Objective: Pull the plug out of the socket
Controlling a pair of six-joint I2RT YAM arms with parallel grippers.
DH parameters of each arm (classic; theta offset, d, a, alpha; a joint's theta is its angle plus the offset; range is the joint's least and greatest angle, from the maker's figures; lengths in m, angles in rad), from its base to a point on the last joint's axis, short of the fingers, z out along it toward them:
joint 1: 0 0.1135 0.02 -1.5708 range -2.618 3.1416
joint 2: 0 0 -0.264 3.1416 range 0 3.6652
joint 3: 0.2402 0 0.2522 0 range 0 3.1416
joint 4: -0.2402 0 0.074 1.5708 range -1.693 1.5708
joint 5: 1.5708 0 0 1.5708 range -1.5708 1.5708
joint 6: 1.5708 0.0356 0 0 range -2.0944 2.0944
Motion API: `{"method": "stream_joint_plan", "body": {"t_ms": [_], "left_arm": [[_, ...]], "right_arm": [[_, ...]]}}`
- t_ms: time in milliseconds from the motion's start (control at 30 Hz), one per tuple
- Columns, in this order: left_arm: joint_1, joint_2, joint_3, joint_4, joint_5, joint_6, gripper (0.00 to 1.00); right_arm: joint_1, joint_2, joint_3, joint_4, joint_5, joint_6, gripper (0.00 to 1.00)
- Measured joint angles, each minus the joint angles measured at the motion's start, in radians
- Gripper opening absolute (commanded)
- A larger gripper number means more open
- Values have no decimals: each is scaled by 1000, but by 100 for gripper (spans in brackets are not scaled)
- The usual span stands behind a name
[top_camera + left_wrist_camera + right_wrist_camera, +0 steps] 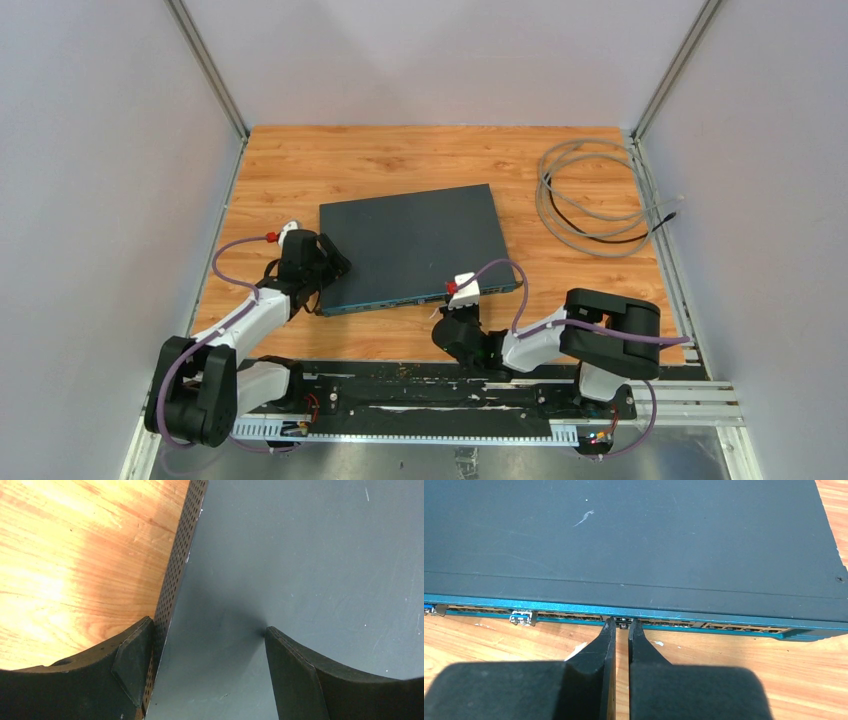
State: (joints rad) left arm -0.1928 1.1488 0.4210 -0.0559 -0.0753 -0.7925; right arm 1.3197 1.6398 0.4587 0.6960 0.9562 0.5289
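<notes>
The right pincer is closing to a narrow slit on a small plug, which is sitting in its socket about midway along the near face of a flat dark box. The left pincer is standing wide open across the box's near-left corner (one finger against the perforated side, the other on the lid), gripping nothing. The box is lying on the wooden bench, with a coiled grey cable lying far right.
</notes>
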Motion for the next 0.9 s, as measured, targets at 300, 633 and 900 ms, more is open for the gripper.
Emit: {"method": "stream_joint_plan", "body": {"t_ms": [300, 633, 900], "left_arm": [[0, 15, 6, 14, -7, -5, 59], [-8, 58, 6, 90, 66, -24, 56], [-8, 60, 6, 93, 68, -27, 55]], "right_arm": [[15, -10, 18, -97, 40, 153, 0], [99, -173, 2, -415, 2, 304, 0], [98, -161, 77, -604, -5, 463, 0]]}}
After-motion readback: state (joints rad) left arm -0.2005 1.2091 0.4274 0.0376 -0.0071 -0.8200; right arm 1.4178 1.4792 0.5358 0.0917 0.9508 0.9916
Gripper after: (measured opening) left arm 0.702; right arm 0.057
